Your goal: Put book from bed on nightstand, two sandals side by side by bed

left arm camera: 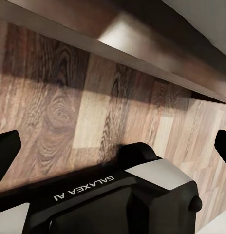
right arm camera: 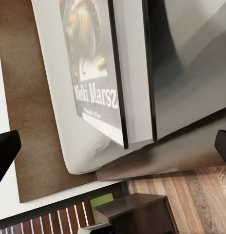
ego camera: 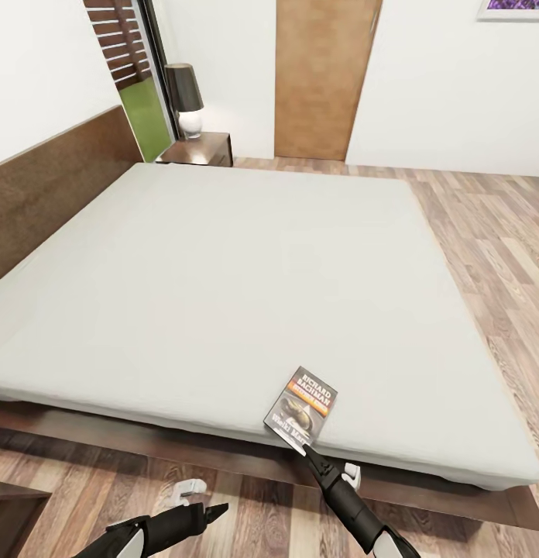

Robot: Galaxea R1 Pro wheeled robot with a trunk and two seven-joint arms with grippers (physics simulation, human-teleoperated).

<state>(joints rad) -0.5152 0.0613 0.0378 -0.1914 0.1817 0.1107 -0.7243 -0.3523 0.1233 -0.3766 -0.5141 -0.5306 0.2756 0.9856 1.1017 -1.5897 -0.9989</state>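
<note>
Nearest us, the left gripper [ego camera: 215,511] hangs low over the plank floor [ego camera: 486,256], short of the bed frame [ego camera: 184,449]. In the left wrist view its fingers [left arm camera: 7,151] stand wide apart at the two sides of the picture, with nothing between them but floorboards and the dark frame edge.

The right gripper [ego camera: 307,448] reaches up to the near edge of the mattress [ego camera: 223,287], its tip right at the book's near corner. In the right wrist view the fingers [right arm camera: 6,146] are spread wide and grip nothing; the book [right arm camera: 96,68] lies ahead between them. Whether the tip touches the cover we cannot tell.

The book [ego camera: 301,408] lies flat, cover up, at the bed's near edge, right of middle. Its long axis runs from the near edge away and slightly right; the author's name is at the far end, and the near corner sits at the mattress rim.

Beyond it the mattress is bare all the way to the headboard [ego camera: 53,178] at left. Open floor runs along the right side. At the far left corner stands the nightstand [ego camera: 200,147] with a lamp [ego camera: 184,97] on it, a wooden door [ego camera: 324,77] behind.
</note>
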